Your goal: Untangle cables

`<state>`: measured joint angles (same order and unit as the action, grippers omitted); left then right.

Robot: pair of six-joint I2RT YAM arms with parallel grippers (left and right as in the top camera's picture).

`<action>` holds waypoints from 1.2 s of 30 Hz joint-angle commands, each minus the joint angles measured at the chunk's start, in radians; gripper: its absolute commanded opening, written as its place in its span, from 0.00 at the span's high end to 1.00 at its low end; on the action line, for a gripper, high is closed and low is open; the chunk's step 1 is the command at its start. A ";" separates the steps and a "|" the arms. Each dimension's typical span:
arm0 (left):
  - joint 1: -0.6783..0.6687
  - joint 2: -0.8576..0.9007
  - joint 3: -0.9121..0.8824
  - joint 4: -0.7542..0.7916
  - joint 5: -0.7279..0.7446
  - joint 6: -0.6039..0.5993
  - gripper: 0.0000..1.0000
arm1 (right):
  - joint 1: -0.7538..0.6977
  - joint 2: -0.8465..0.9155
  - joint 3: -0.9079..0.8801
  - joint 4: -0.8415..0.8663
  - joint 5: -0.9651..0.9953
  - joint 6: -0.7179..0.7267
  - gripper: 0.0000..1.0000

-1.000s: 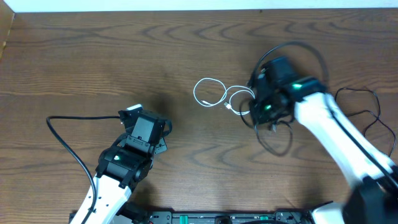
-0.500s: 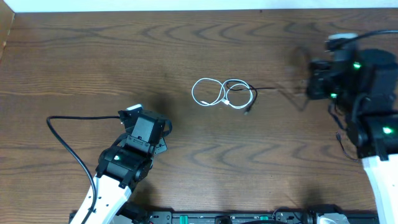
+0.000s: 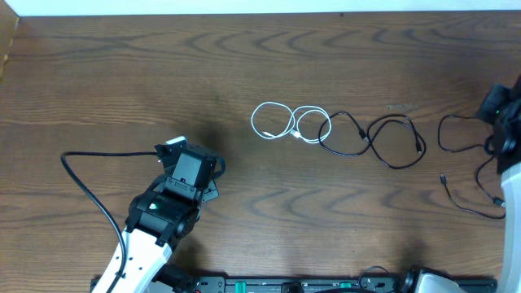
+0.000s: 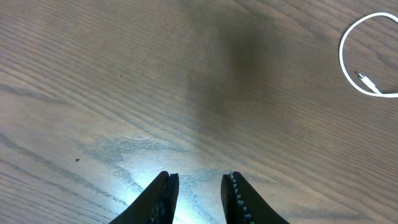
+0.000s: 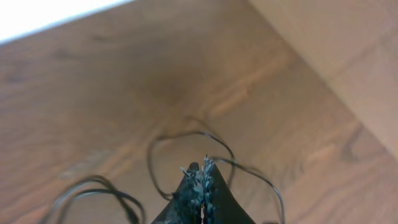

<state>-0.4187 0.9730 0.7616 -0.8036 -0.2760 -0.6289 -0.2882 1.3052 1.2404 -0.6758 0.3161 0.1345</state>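
A white cable (image 3: 277,122) lies in two loops at the table's middle, and one of its loops (image 4: 367,56) also shows in the left wrist view. A thin black cable (image 3: 383,142) snakes rightward from it. Another black cable (image 3: 460,122) sprawls near the right edge, and its loops (image 5: 186,135) lie under my right gripper's tips. My right gripper (image 5: 204,163) is shut at the far right (image 3: 498,114). A black strand runs past its tips, and I cannot tell whether it is pinched. My left gripper (image 4: 199,180) hovers low over bare wood at the lower left (image 3: 191,167), open a little, with nothing between its jaws.
A light wooden wall (image 5: 336,56) rises close beside my right gripper. The thick black cable (image 3: 89,191) of my left arm curves over the table at the left. The table's far edge (image 3: 244,15) meets a white strip.
My right arm has swept from the tangle to the far right edge. The middle black cable was drawn out taut and now lies loose beside the white loops. The left arm stayed still.
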 commanded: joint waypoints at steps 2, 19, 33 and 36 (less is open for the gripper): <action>0.005 0.002 0.008 0.000 -0.024 -0.005 0.71 | -0.028 0.070 0.010 -0.036 -0.190 0.022 0.87; 0.005 0.002 0.008 -0.001 -0.024 -0.005 0.71 | 0.188 0.392 0.007 -0.214 -0.661 0.021 0.50; 0.005 0.002 0.008 -0.004 -0.024 -0.005 0.71 | 0.392 0.613 0.007 -0.091 -0.407 0.021 0.48; 0.005 0.002 0.008 -0.004 -0.024 -0.005 0.71 | 0.415 0.631 0.007 -0.086 -0.385 0.027 0.49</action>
<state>-0.4187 0.9730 0.7616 -0.8043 -0.2760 -0.6289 0.1074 1.9217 1.2404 -0.7654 -0.1303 0.1524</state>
